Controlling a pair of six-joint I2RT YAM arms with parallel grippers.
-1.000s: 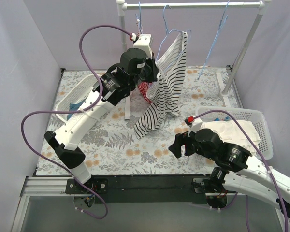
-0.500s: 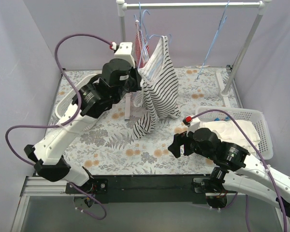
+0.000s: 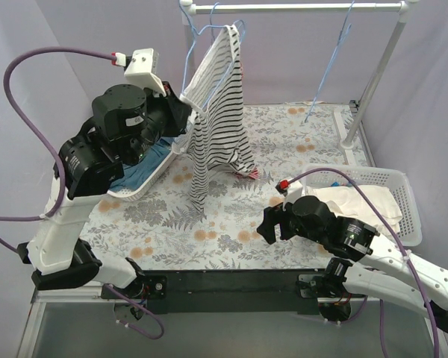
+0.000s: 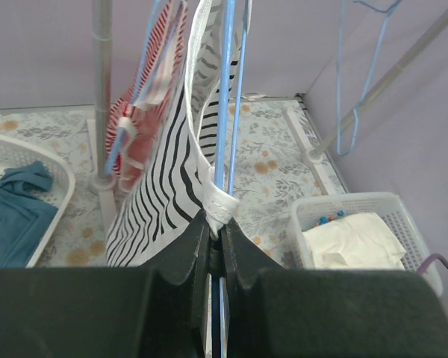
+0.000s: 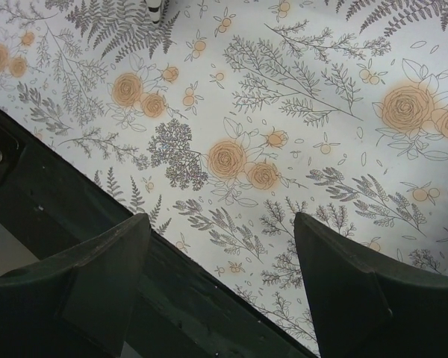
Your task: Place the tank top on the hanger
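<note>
The tank top [image 3: 218, 112], white with thin black stripes, hangs draped on the pale-blue hanger [image 3: 207, 28] just below the left end of the rail. My left gripper [image 3: 181, 104] is raised beside it. In the left wrist view this gripper [image 4: 217, 225] is shut on the top's white strap edge [image 4: 218, 203] together with the hanger's blue wire [image 4: 225, 112]. The striped body [image 4: 160, 205] falls to the left of the jaws. My right gripper [image 3: 267, 224] is low over the floral mat, open and empty [image 5: 220, 220].
A red-and-white striped top [image 4: 148, 89] hangs behind by the stand post [image 4: 101, 89]. A white basket [image 3: 123, 192] at left holds a blue garment [image 4: 15, 212]. A white basket [image 3: 394, 179] at right holds white cloth [image 3: 358, 200]. A spare hanger [image 3: 330, 63] hangs from the rail [image 3: 299, 7].
My left arm has swung up and to the left, carrying the tank top and hanger with it toward the left end of the rail. The right arm has barely moved.
</note>
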